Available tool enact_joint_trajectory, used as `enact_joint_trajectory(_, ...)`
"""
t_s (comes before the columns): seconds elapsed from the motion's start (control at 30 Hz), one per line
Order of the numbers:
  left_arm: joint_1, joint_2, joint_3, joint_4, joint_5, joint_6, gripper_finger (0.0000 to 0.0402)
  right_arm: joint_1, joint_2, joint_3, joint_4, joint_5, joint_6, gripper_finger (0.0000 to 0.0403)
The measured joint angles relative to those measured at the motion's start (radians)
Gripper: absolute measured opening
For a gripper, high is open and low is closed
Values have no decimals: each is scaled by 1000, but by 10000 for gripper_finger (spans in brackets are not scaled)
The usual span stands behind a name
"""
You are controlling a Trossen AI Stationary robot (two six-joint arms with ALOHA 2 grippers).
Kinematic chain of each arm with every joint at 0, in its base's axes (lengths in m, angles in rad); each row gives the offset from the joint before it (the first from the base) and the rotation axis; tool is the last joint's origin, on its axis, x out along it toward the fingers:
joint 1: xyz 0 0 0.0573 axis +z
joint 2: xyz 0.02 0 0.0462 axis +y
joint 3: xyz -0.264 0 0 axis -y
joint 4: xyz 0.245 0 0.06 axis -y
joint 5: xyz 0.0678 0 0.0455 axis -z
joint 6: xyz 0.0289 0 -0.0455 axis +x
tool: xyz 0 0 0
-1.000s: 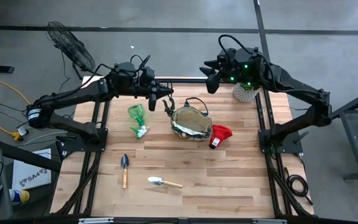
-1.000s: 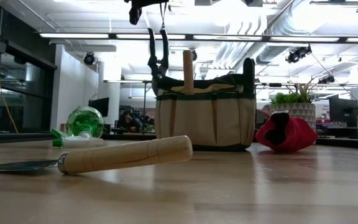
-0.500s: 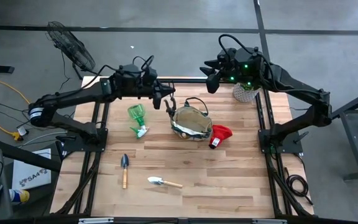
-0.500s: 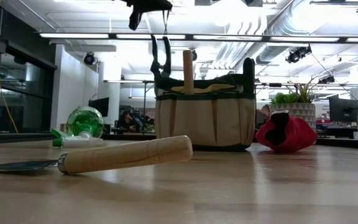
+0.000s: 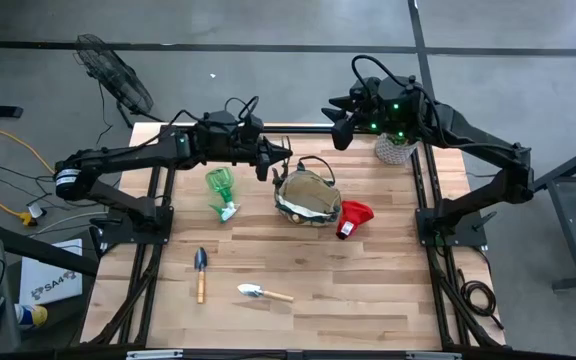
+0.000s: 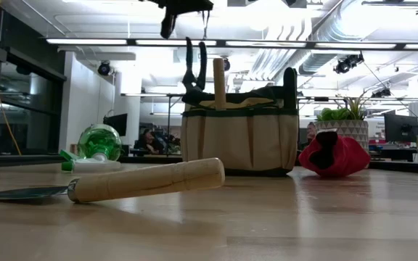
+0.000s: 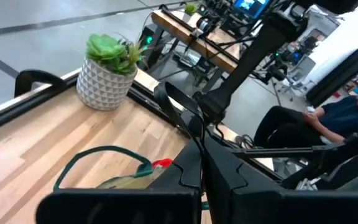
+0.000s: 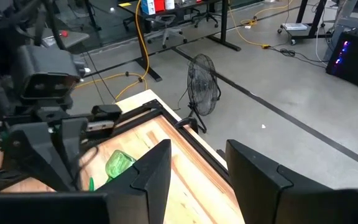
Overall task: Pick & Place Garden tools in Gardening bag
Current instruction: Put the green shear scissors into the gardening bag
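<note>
Low view: the left gripper is cut off by the upper edge. The pruners' blades are hidden behind the gardening bag rim. The near trowel blade ends just inside the left edge.

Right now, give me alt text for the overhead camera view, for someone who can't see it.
The left gripper holds black-handled pruners in the air just left of the round gardening bag at mid-table. The right gripper waits raised at the far edge. On the wooden table lie a green spray bottle, a red item and two trowels.
</note>
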Motion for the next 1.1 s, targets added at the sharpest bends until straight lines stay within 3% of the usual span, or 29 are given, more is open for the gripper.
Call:
enact_joint_trajectory(0.23, -3, 16, -2, 34, 24, -39, 0, 0, 0, 0, -1, 14, 2, 145)
enact_joint_trajectory(0.4, -18, 32, -2, 18, -33, -24, 0, 0, 0, 0, -1, 26, 2, 145)
enact_joint_trajectory(0.6, -17, 59, -1, 30, -22, -51, 0, 0, 0, 0, -1, 26, 3, 145)
enact_joint_trajectory(0.87, -17, 67, -1, -10, -87, -21, 0, 0, 0, 0, -7, 26, 14, 145)
enact_joint_trajectory(1.1, -17, 66, -1, -76, -73, 10, 0, 0, 0, 0, -27, 24, 27, 145)
